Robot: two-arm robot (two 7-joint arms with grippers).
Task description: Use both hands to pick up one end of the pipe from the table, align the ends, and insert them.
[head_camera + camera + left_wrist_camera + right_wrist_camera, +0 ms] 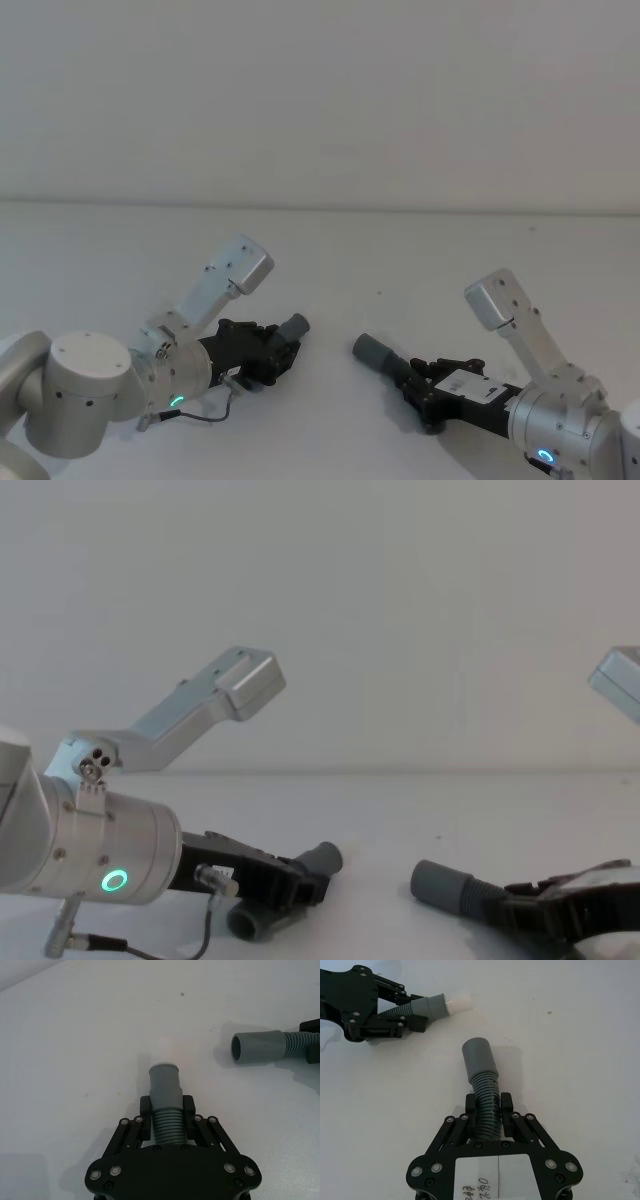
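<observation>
The pipe (486,1095) was in two pieces, each gripped on its ribbed part just behind its end. The narrow cuff (165,1082), whitish at the tip, stuck out of the left gripper (167,1106), whose fingers were closed on the hose. The wide socket (479,1057) stuck out of the right gripper (488,1103), closed on its piece likewise. The two ends lay near each other but apart, low over the table (400,250) in its near half, well short of the far edge, their axes meeting at an angle rather than in line. The pick-up looked done, and alignment was the step in hand. Next, I judged, both wrists needed turning until tip faced mouth squarely, then a straight push together. The table was plain matte white, with a bare pale wall (320,100) behind its far edge.
</observation>
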